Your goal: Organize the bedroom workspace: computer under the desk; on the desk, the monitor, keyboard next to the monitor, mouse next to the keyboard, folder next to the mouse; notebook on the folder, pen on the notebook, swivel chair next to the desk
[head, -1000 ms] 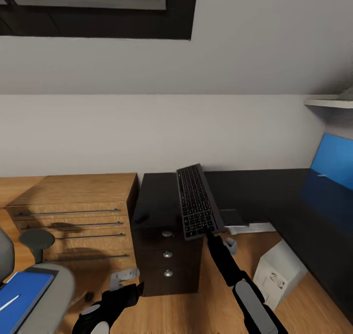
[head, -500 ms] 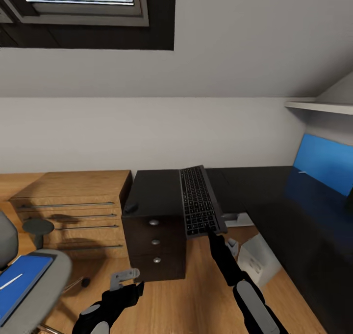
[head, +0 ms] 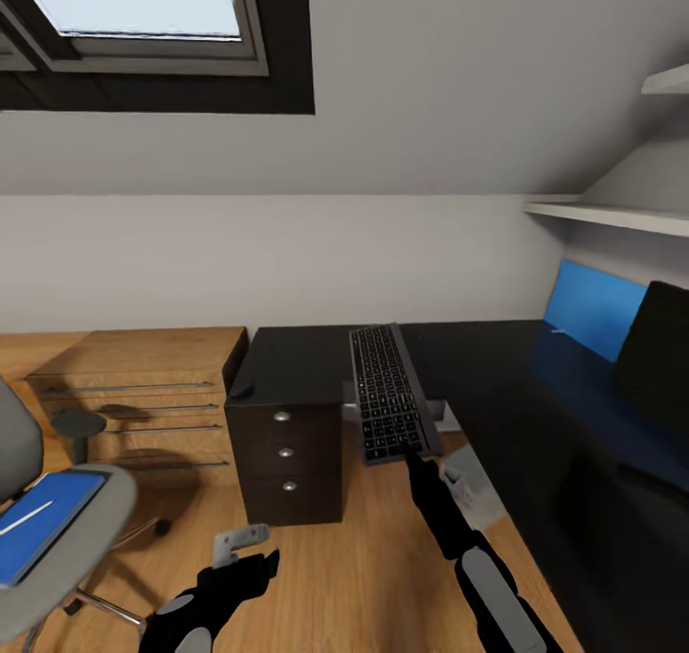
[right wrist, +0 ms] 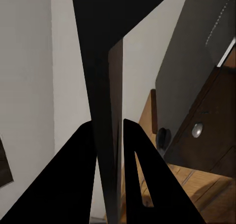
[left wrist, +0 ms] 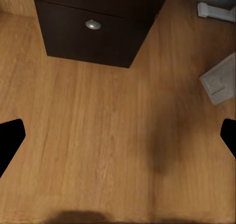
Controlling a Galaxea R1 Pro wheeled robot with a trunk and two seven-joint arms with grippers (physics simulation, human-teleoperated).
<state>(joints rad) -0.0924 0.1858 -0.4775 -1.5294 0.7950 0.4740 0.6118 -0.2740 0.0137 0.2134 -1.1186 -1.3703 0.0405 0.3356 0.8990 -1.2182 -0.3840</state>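
While the right gripper (head: 410, 454) clamps the keyboard (head: 387, 402) above the counter (head: 297, 366), the left gripper (head: 244, 548) hangs apart.

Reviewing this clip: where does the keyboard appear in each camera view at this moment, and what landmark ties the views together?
Head view: the keyboard is at centre, held up by the right gripper at its near edge, over the desk.
Left wrist view: not in it.
Right wrist view: seen edge-on as a thin dark slab clamped between the gripper's fingers.
Shared landmark: the desk's drawer knob.
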